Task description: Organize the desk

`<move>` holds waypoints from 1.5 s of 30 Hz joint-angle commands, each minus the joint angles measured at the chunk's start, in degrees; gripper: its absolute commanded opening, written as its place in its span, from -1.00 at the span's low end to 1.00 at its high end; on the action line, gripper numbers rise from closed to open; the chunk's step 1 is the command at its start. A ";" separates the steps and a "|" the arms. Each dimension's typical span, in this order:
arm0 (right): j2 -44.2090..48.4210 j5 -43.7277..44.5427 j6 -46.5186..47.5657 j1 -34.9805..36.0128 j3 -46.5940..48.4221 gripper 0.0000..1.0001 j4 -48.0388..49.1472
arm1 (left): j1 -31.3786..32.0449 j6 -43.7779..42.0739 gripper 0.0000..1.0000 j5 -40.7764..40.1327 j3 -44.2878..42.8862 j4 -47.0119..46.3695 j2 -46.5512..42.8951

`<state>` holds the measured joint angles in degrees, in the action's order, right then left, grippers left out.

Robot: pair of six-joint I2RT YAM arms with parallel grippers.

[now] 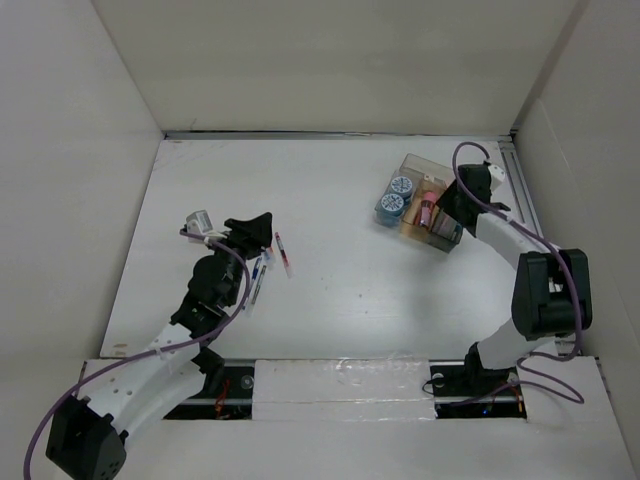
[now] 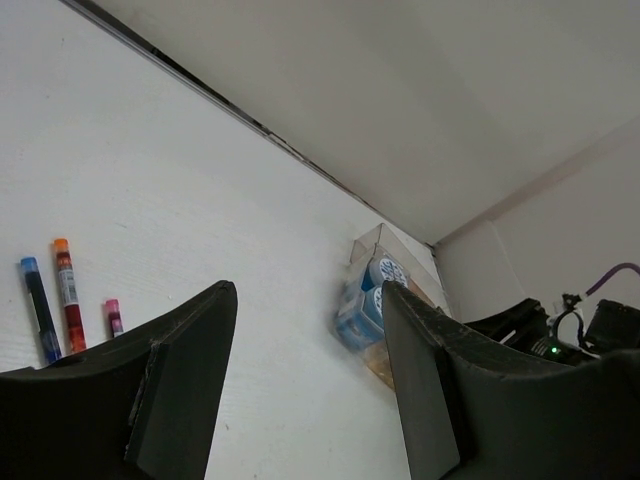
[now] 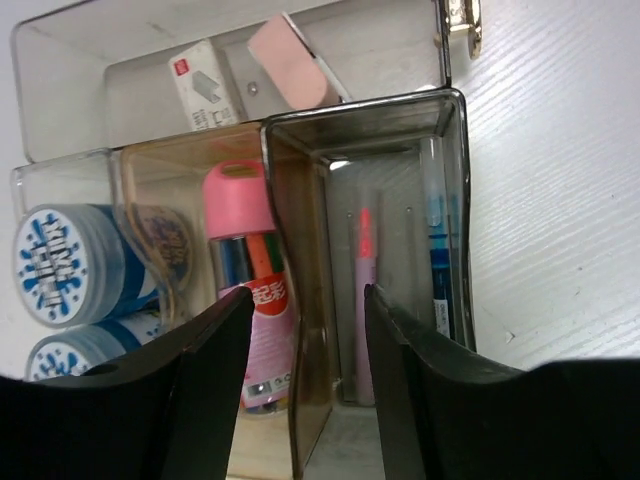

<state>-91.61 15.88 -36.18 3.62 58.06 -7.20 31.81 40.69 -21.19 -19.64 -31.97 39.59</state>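
The white desk [image 1: 350,300] holds several loose pens [image 1: 284,254] at its left middle. In the left wrist view are a red pen [image 2: 66,295], a blue pen [image 2: 38,310] and a pink-tipped pen [image 2: 114,316]. My left gripper [image 1: 255,232] is open and empty just left of them, and it also shows in its own view [image 2: 308,300]. The clear organizer box [image 1: 430,205] stands at the back right. My right gripper [image 3: 307,295] is open and empty over it, with the jaws either side of an inner partition. It also shows in the top view [image 1: 452,212].
The organizer holds blue tubs, a pink marker tube [image 3: 255,300], a pink pen [image 3: 363,300], a blue pen [image 3: 440,270], a pink eraser [image 3: 290,70] and a white box [image 3: 205,85]. Pale walls [image 1: 330,60] enclose the desk on three sides.
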 commanded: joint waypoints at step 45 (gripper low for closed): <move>-34.95 -2.70 4.11 52.11 37.13 -0.78 -18.38 | 0.79 3.26 0.06 -11.42 2.50 0.85 -15.25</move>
<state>-127.07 10.83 -30.33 55.18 97.62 -25.74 32.29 43.72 -32.23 -17.58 -29.95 25.19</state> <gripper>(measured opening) 0.157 0.531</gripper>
